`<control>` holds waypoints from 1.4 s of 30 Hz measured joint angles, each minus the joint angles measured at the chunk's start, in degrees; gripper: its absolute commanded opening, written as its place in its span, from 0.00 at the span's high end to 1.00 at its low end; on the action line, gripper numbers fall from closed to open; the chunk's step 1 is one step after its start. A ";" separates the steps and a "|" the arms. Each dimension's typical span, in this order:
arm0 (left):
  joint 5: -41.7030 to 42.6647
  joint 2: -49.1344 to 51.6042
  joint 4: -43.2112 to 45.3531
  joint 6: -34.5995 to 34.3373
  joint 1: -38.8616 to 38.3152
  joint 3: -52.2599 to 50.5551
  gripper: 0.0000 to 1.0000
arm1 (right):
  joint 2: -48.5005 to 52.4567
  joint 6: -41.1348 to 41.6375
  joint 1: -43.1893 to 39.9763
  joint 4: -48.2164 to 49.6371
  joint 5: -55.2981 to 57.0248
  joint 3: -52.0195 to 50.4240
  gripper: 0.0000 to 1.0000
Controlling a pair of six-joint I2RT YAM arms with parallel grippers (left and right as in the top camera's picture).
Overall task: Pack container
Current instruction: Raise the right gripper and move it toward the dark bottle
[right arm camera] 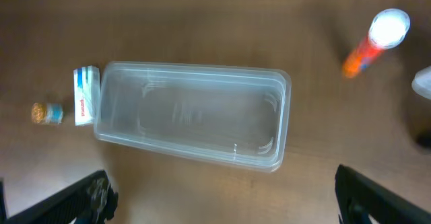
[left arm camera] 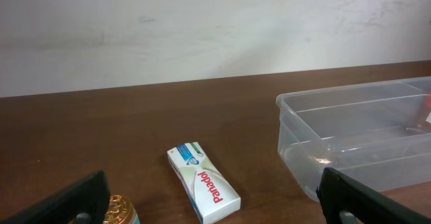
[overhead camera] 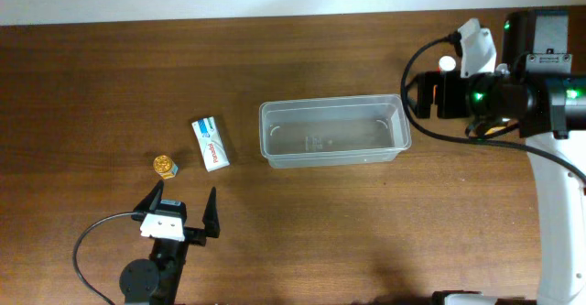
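Found container [overhead camera: 334, 105] on bench [overhead camera: 92, 85], white box [overhead camera: 210, 144] near its left end, gold-capped bottle [overhead camera: 165, 166] farther left. Recorded left claw [overhead camera: 183, 210] spread apart near box, right claw [right arm camera: 225, 197] gaping wide too.

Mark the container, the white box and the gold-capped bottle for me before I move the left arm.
container [overhead camera: 334, 133], overhead view, bare floor in the middle.
white box [left arm camera: 204, 181], left wrist view, middle of its printed top face.
gold-capped bottle [overhead camera: 165, 166], overhead view, on the gold cap.
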 measured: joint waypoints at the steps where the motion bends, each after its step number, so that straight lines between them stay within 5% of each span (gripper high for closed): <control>1: -0.02 0.00 0.00 0.00 0.00 0.00 0.01 | -0.04 0.04 0.00 1.57 0.00 0.04 0.02; 14: -0.02 -0.02 0.00 0.00 0.00 0.00 0.01 | 2.29 4.46 0.00 19.39 10.86 0.13 0.02; 29: -0.02 0.00 0.00 0.00 0.00 0.00 0.01 | 10.27 18.58 -1.84 16.11 29.66 0.15 0.02; 42: -0.02 -0.02 0.00 0.00 0.00 0.00 0.01 | 10.27 36.44 -18.73 4.87 31.52 0.15 0.02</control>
